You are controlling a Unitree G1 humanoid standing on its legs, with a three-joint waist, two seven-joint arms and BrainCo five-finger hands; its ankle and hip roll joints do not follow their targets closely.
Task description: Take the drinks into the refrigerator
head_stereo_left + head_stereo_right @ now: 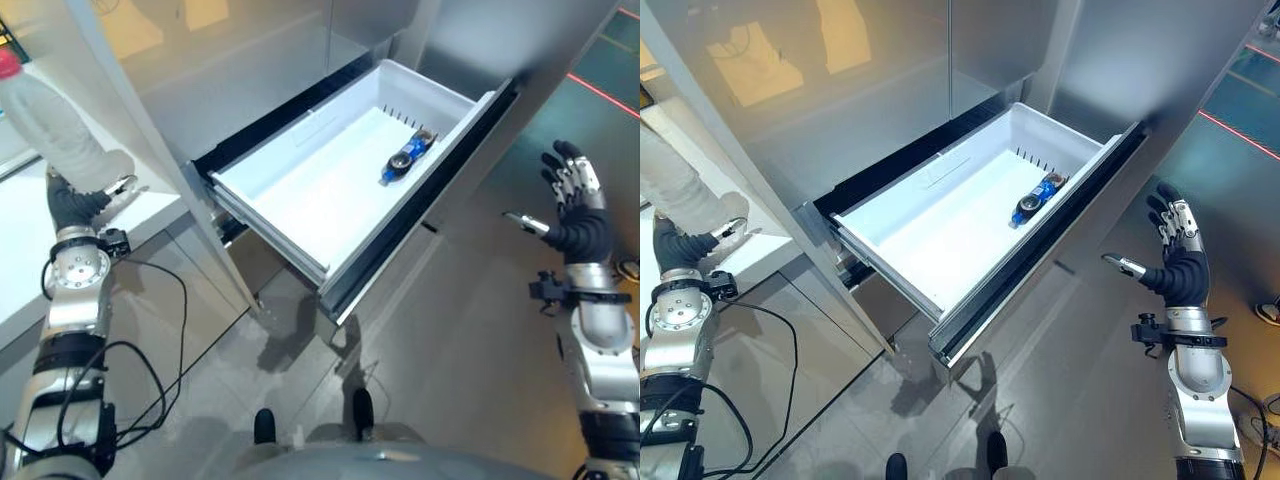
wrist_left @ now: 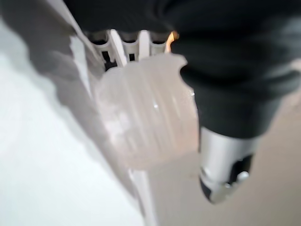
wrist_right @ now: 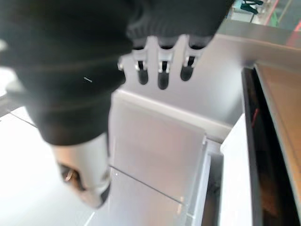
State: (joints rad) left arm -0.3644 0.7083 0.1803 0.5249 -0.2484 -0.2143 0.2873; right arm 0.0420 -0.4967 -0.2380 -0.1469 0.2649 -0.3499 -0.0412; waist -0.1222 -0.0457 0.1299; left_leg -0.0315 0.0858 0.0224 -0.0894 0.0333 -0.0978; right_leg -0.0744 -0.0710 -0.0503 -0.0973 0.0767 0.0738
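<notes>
My left hand (image 1: 85, 200) is at the far left over a white counter, fingers open round a pale plastic bottle (image 1: 55, 120) with a red cap, standing upright. The left wrist view shows the bottle's ribbed body (image 2: 146, 113) inside the fingers. The refrigerator's white drawer (image 1: 310, 190) is pulled out in the middle. A blue drink bottle (image 1: 408, 157) lies on its side near the drawer's back right corner. My right hand (image 1: 572, 205) hovers to the right of the drawer front, fingers (image 3: 162, 70) straight and spread, holding nothing.
The refrigerator's steel front (image 1: 840, 100) rises above the drawer, and its slanted edge stands between my left hand and the drawer. The white counter (image 1: 20, 270) is at the left. Grey floor with a red line (image 1: 600, 90) lies to the right.
</notes>
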